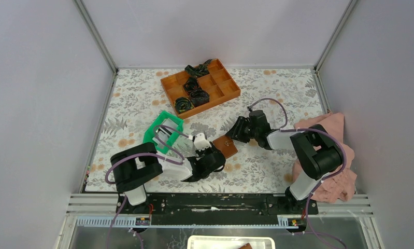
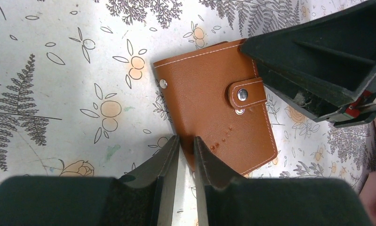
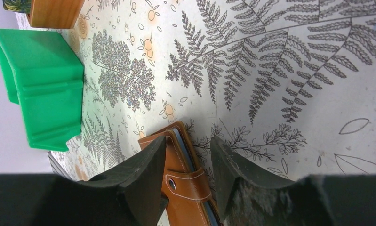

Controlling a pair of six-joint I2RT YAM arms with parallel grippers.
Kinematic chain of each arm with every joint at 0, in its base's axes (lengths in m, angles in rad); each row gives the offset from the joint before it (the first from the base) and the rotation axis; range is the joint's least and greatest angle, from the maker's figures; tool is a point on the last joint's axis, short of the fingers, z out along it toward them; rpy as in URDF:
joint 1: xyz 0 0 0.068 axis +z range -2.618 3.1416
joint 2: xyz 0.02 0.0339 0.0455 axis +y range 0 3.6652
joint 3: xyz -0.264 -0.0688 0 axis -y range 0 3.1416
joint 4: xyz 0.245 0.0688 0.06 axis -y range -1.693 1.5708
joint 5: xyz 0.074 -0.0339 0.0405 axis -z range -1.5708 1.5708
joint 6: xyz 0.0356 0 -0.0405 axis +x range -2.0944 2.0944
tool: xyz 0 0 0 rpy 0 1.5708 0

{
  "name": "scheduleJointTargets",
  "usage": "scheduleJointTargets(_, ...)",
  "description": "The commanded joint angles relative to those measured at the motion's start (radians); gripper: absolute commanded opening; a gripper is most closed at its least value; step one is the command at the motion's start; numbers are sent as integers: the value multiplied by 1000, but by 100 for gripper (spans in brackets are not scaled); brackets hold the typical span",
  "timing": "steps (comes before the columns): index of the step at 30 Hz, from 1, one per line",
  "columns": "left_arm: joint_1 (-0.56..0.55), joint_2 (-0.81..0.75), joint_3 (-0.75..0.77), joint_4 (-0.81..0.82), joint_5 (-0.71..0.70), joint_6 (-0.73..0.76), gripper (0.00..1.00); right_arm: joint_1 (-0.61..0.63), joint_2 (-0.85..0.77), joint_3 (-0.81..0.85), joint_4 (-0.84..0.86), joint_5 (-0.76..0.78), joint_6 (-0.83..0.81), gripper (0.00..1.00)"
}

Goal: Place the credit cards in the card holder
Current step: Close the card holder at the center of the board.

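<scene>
On my left wrist view the left gripper (image 2: 186, 141) has its fingers (image 2: 169, 157) nearly together, a thin slit between them with the wallet's edge in it. The right-hand finger overlaps the near edge of the wallet (image 2: 209, 113). The wallet lies flat and closed on the floral table (image 1: 277, 93), tab unsnapped.

The right gripper (image 3: 187, 141) stands wider, its jaws straddling the wallet's edge. One finger is against the cover and a gap shows beside the other, so I read no grip. A pale blue layer (image 3: 182, 141) shows inside the fold (what it is I cannot tell).

From above, the left arm lies low and reaches rightward from its base. The right arm bends its elbow high over the pink cloth (image 1: 339, 124) and angles its forearm left and down. The two grippers meet at the wallet from opposite sides. The green tray (image 1: 163, 129) sits just beyond the left arm, and the orange tray (image 1: 225, 96) stands farther back.
</scene>
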Motion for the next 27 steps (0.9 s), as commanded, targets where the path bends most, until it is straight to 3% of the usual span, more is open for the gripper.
scheduleJointTargets(1, -26, 117, -66, -397, 209, 41, 25, -6, -10, -71, -112, 26, -27, 48)
scheduleJointTargets(27, -25, 162, -2, -464, 203, 39, 25, -5, -68, -163, -114, 10, -52, 44)
